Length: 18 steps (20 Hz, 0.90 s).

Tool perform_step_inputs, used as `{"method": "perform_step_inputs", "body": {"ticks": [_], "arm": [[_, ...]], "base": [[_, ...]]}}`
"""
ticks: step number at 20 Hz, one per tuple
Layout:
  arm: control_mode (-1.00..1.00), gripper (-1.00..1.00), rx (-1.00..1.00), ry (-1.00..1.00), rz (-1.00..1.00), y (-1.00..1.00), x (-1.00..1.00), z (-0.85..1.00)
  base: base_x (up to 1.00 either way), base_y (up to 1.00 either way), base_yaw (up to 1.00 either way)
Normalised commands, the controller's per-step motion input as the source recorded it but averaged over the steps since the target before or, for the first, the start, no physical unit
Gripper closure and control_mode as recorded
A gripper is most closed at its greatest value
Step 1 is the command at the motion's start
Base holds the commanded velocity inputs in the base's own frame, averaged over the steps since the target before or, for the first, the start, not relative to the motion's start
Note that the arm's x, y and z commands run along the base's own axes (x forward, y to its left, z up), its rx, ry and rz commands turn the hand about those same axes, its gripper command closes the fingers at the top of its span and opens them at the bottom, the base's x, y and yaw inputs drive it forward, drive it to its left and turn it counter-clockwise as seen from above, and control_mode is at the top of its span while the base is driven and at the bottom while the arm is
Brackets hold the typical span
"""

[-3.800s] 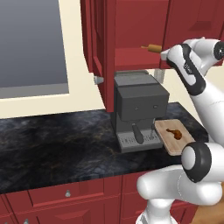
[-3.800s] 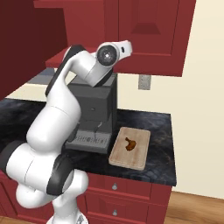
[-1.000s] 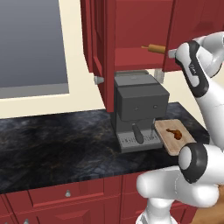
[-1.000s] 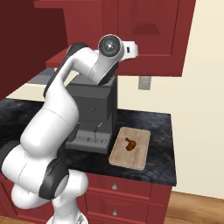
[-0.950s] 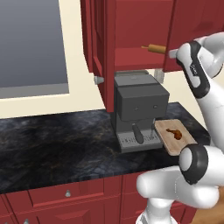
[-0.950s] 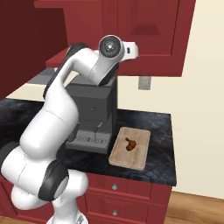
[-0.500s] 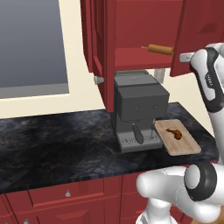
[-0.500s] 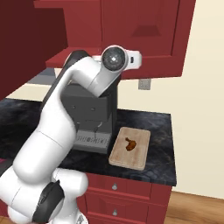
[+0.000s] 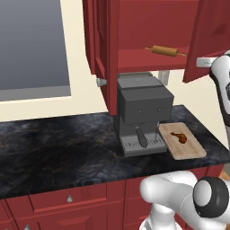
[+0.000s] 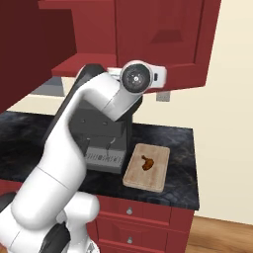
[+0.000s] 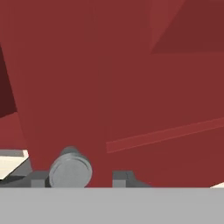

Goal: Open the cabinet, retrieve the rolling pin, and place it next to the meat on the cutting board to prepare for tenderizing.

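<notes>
Cabinet (image 9: 148, 31): wall unit, dark red, both doors swung out; interior shelf exposed. The right door sits directly ahead of the gripper (image 11: 83, 177), filling the hand view; its silver knob (image 11: 70, 169) lies between the two dark finger tips. Opening step judged done or very nearly so.

Coffee machine (image 9: 143, 112): grey, on the dark counter (image 9: 54, 143), below and to the left of the gripper.

Cutting board (image 9: 182, 140): tan, flat on the counter just beside the coffee machine, well below the gripper. Bare wood remains around the meat for the pin.

Rolling pin (image 9: 165, 50): light-brown, lying on the cabinet shelf, to the left of the gripper at about its height. Untouched; retrieval and placing both remain.

Meat (image 9: 179, 136): small reddish-brown drumstick, on the board, well below the gripper.

Gripper: fingers stand apart on either side of the knob; whether they actually press on it cannot be told. Judged next: let go of the knob, reach into the shelf for the pin.
</notes>
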Motion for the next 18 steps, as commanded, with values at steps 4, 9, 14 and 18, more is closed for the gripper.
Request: {"method": "perform_step_inputs", "body": {"ticks": [4, 9, 14, 18], "arm": [[-1.00, 1.00, 0.07, 0.00, 0.00, -1.00, -0.45, -0.16], [-1.00, -1.00, 0.02, 0.00, 0.00, -0.66, -0.23, -0.20], [-1.00, -1.00, 0.00, -0.03, 0.00, -0.09, -0.39, -0.09], [-1.00, -1.00, -0.01, -0.15, 0.01, -0.24, -0.96, 0.00]], "base": [[0.00, 0.00, 0.00], [0.00, 0.00, 0.00], [0.00, 0.00, 0.00], [0.00, 0.00, 0.00]]}}
